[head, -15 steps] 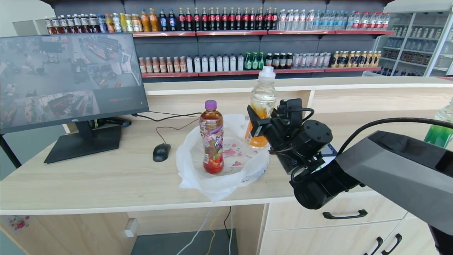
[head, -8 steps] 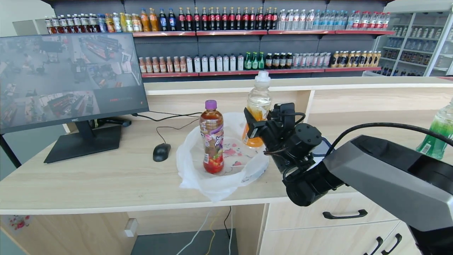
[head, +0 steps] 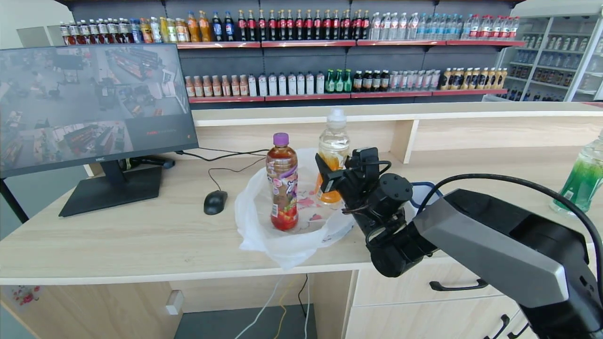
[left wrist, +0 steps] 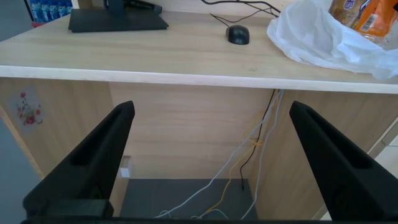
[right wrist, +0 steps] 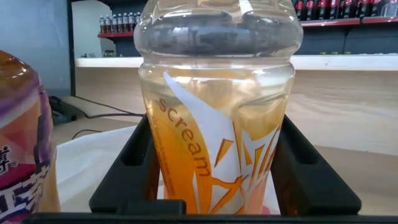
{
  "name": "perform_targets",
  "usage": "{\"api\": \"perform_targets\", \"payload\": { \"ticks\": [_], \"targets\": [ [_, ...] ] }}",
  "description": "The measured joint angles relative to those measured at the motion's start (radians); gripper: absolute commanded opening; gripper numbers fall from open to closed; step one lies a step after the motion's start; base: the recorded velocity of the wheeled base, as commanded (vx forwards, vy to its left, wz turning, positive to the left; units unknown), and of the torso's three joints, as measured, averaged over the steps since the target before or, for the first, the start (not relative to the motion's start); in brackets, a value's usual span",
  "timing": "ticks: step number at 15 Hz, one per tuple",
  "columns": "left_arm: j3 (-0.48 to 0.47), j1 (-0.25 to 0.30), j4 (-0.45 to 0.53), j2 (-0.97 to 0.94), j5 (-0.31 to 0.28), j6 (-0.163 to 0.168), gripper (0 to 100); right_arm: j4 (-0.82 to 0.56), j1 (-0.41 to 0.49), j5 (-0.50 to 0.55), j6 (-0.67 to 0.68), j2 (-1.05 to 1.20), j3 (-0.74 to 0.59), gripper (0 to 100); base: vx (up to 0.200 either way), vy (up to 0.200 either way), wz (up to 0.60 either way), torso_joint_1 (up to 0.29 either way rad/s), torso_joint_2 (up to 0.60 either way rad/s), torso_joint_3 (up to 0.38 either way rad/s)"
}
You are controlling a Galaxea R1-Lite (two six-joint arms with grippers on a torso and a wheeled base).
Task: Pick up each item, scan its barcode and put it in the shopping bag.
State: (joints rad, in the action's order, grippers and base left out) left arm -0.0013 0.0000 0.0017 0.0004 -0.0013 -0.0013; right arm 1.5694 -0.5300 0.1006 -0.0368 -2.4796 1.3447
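My right gripper (head: 327, 176) is shut on an orange-drink bottle (head: 332, 150) with a white cap, held upright above the far right part of the white shopping bag (head: 264, 226). The right wrist view has that orange-drink bottle (right wrist: 217, 124) clamped between the two black fingers (right wrist: 134, 168). A purple-capped tea bottle (head: 281, 181) stands upright inside the bag, to the left of the held one, and its side, the tea bottle (right wrist: 25, 149), is close by. My left gripper (left wrist: 208, 158) hangs open in front of the counter edge (left wrist: 186, 68), nothing between its fingers.
A monitor (head: 89, 103) stands at the counter's left, with a black mouse (head: 215, 202) and cables beside it. A green bottle (head: 582, 176) stands at the far right. A raised ledge (head: 395, 117) runs behind the bag. Drawers with black handles (head: 459, 285) sit under the counter.
My right gripper has carried the orange-drink bottle leftward and downward, staying over the bag's far right part. The tea bottle and the bag have stayed put.
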Motion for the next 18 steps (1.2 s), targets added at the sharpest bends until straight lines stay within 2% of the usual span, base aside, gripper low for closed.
{"api": "perform_targets", "payload": {
  "ticks": [18],
  "targets": [
    [0.001,0.0,0.0,0.0,0.0,0.001,100,0.001,-0.011,0.003,-0.005,-0.043,-0.05,0,0.0,0.0,0.0,0.0,0.0,0.0]
  ]
}}
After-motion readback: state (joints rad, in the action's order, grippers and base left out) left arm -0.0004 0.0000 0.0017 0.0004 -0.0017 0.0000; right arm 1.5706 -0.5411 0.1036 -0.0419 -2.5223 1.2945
